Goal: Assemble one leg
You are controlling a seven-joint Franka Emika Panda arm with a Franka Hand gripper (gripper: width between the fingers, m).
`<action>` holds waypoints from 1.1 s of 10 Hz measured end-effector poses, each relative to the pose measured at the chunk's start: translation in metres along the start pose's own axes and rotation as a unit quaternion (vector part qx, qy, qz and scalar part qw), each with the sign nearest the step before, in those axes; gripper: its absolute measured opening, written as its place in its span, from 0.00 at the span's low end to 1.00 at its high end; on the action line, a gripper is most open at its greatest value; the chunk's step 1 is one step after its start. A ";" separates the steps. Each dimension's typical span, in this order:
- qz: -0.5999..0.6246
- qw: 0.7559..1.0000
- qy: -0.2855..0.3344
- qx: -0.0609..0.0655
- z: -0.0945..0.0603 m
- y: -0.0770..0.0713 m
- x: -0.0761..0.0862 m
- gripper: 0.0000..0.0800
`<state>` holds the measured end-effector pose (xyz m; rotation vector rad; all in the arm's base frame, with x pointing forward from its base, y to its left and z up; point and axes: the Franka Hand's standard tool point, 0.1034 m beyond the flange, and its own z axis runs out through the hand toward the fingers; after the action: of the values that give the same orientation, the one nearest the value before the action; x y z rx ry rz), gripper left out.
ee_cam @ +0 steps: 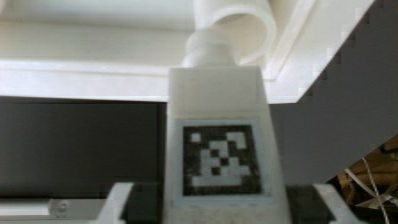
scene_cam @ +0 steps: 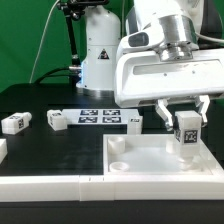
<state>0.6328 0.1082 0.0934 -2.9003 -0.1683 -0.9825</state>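
Leg [scene_cam: 188, 138] clenched upright in the gripper [scene_cam: 187, 120] (tag [scene_cam: 188, 132] facing the exterior camera), long axis straight down beneath it, lower end over the white tray [scene_cam: 150, 166] toward the exterior view's right; contact unclear.

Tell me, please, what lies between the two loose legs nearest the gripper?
The marker board, between one leg and another leg, in the exterior view.
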 end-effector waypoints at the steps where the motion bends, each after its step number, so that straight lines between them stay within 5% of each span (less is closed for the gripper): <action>1: 0.000 1.000 -0.002 0.001 0.000 -0.001 0.000 0.37; 11: 0.008 0.999 -0.031 0.007 0.001 -0.011 -0.009 0.37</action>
<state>0.6254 0.1190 0.0874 -2.9171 -0.1547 -0.8860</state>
